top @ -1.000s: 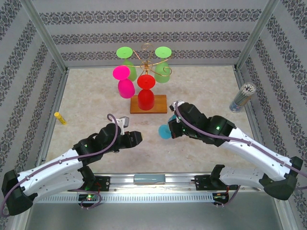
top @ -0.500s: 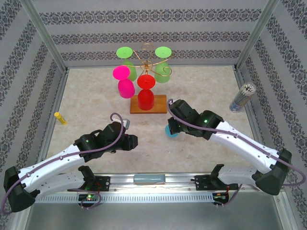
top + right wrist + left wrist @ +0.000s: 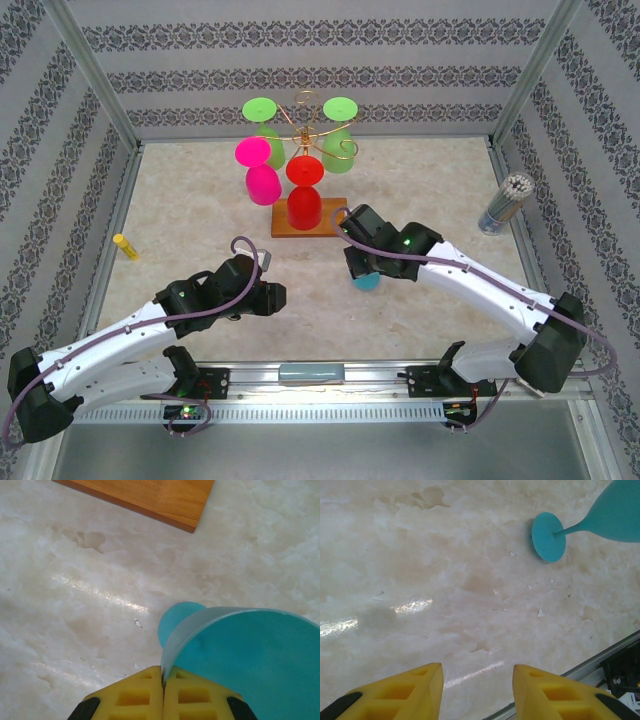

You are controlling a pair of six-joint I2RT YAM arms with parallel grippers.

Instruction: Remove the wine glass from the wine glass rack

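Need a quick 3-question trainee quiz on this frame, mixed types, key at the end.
1. How many glasses hang on the wine glass rack?
2. True or false: the left gripper is open and empty.
3. The right gripper pinches the teal wine glass by its: A foot, B stem, C bowl rim.
Key: 1) four; 2) true; 3) C.

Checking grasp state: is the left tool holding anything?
No, the left tool is open, with nothing between its fingers.
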